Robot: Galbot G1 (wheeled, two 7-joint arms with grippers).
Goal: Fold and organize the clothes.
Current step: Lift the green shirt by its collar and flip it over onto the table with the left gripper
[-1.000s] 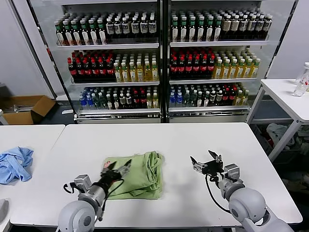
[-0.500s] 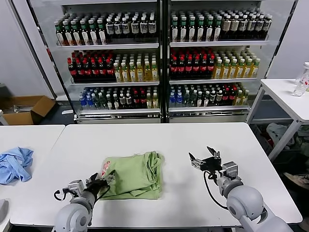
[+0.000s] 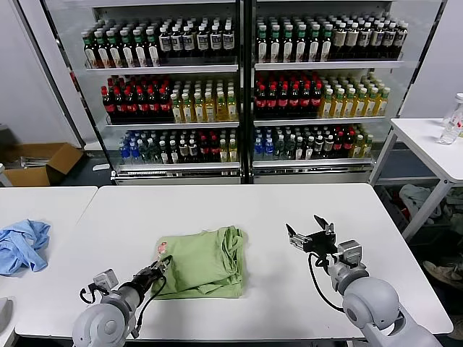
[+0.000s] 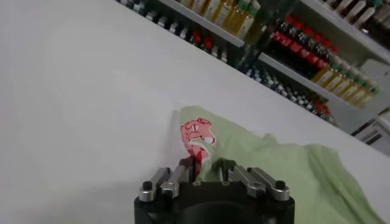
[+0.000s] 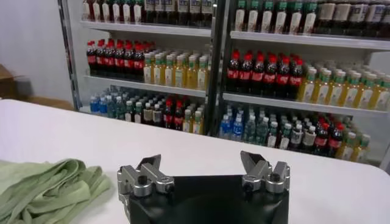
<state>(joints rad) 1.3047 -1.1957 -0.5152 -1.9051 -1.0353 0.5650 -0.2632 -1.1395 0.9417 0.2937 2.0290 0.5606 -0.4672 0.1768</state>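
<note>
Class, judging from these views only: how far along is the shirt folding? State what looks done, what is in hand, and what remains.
Done: the green shirt lies folded into a compact bundle on the white table. In hand: the left gripper is closing on the shirt's corner with the red print. The right gripper hovers open beside it, apart from the cloth. Left: probably a last fold or tidying; the blue garment lies unfolded on the side table.

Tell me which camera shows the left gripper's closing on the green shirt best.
The left wrist view: the left gripper is closing on the green shirt at its corner by the red print. The head view shows the left gripper at that corner, small. The right wrist view shows only folded shirt, no left gripper.
</note>
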